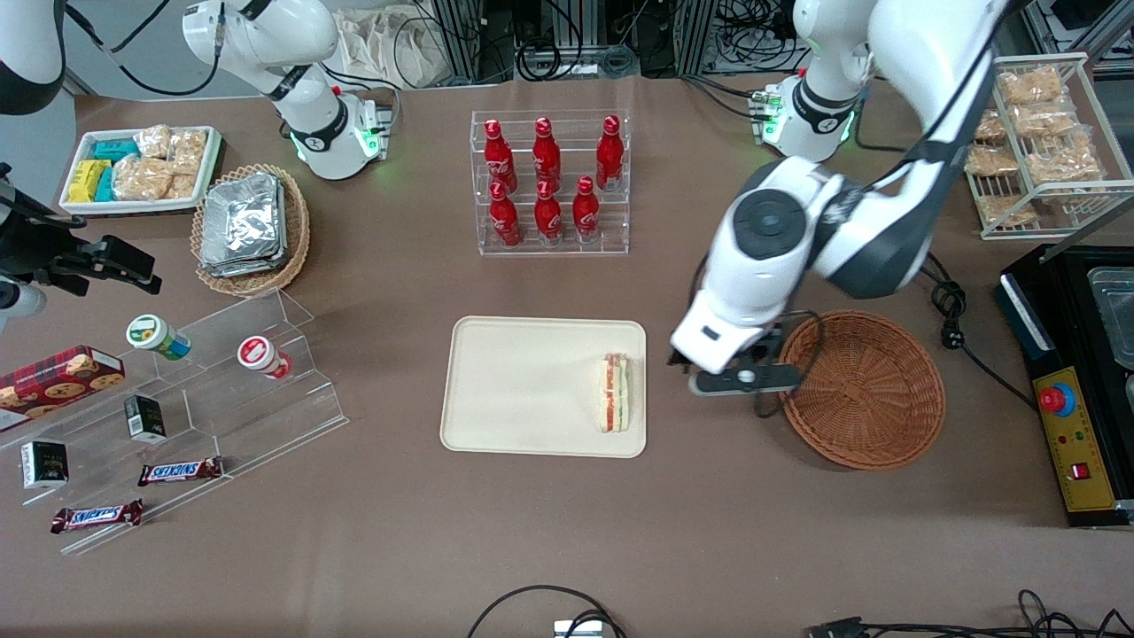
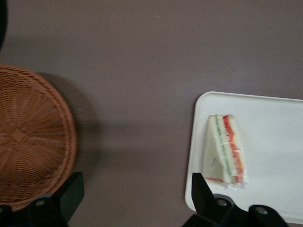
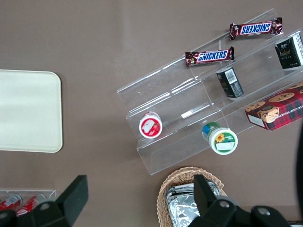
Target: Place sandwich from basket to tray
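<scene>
The sandwich [image 1: 614,392], a clear-wrapped wedge with red and green filling, lies on the cream tray [image 1: 523,390] near the tray's edge toward the working arm's end. The reddish-brown round basket [image 1: 864,390] holds nothing. My left gripper [image 1: 740,379] hangs above the bare table between tray and basket, open and empty. In the left wrist view, the sandwich [image 2: 225,151] rests on the tray [image 2: 279,156], the basket [image 2: 28,137] shows beside it, and the gripper [image 2: 136,194] has its fingers [image 2: 71,189] spread wide over the table.
A clear rack of red bottles [image 1: 549,182] stands farther from the camera than the tray. A tan basket of foil packets [image 1: 248,230], a white snack tray [image 1: 142,168] and an acrylic stand [image 1: 221,381] lie toward the parked arm's end. A black device [image 1: 1076,381] stands beside the basket.
</scene>
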Controlling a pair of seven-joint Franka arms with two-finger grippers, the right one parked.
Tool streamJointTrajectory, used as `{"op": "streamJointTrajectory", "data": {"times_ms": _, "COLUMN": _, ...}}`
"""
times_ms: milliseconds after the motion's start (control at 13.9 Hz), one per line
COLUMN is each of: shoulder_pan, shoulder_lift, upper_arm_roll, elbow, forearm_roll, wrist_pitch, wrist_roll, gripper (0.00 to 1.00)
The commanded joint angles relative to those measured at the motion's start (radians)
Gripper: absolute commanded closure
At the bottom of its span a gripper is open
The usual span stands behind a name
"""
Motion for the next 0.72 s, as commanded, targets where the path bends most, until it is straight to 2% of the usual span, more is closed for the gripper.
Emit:
{"op": "streamJointTrajectory", "data": {"times_ms": 0, "shoulder_pan": 0.124, "shoulder_lift": -0.169, "upper_arm_roll": -0.006, "elbow": -0.125, "forearm_roll": -0.078, "wrist_pitch": -0.023, "wrist_roll": 0.128, "gripper": 0.0}}
{"op": "streamJointTrajectory", "data": {"times_ms": 144, "shoulder_pan": 0.154, "shoulder_lift": -0.226, "upper_arm_roll": 0.034, "elbow": -0.124, "forearm_roll": -0.133, "wrist_pitch": -0.062, "wrist_roll": 0.246, "gripper": 0.0}}
{"op": "streamJointTrajectory", "data": {"times_ms": 216, "shoulder_pan": 0.12, "shoulder_lift": -0.257, "upper_arm_roll": 0.128, "elbow": -0.124, "forearm_roll": -0.182, "wrist_pitch": -0.065, "wrist_roll": 0.302, "gripper": 0.0}}
{"op": "streamJointTrajectory", "data": {"times_ms": 361, "shoulder_pan": -0.051, "shoulder_lift": -0.313, "upper_arm_roll": 0.395, "elbow": -0.13, "forearm_roll": -0.281, "wrist_pitch": -0.077, "wrist_roll": 0.444, "gripper": 0.0}}
{"op": "streamJointTrajectory", "data": {"times_ms": 433, "shoulder_pan": -0.093, "shoulder_lift": -0.327, "upper_arm_roll": 0.469, "elbow": -0.129, "forearm_roll": -0.307, "wrist_pitch": -0.1, "wrist_roll": 0.496, "gripper": 0.0}}
{"op": "streamJointTrajectory", "data": {"times_ms": 649, "shoulder_pan": -0.102, "shoulder_lift": -0.341, "upper_arm_roll": 0.513, "elbow": -0.12, "forearm_roll": -0.312, "wrist_pitch": -0.125, "wrist_roll": 0.535, "gripper": 0.0}}
